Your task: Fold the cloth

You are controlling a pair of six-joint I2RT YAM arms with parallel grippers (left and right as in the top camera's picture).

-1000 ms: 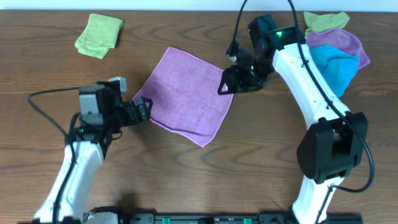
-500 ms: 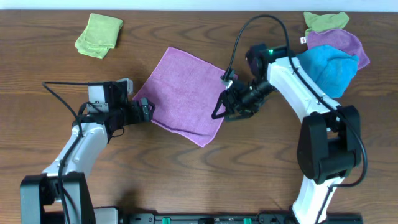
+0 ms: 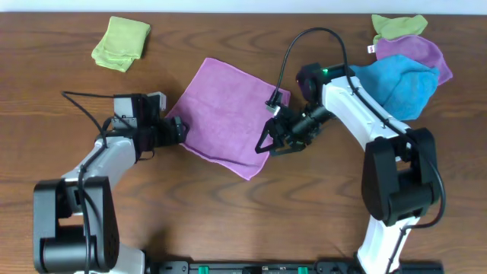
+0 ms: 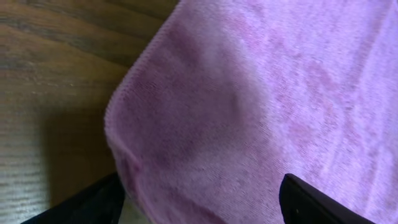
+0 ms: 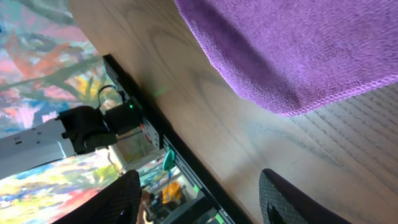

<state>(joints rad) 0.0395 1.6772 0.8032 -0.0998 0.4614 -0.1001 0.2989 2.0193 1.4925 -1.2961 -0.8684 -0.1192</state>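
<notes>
Lying flat, fuzzy purple square cloth (image 3: 227, 114), grained wooden table (image 3: 228, 221)

Cloth (image 3: 228, 114) on table (image 3: 228, 217), left tool (image 3: 179, 129) at its left corner, right tool (image 3: 267, 143) at right edge

No text, brand, number or sign can be read in any view. A small white tag (image 3: 278, 97) is seen at the left end of the other purple cloth, in the pile at the back right, but any print on it is too small to be made out.
</notes>
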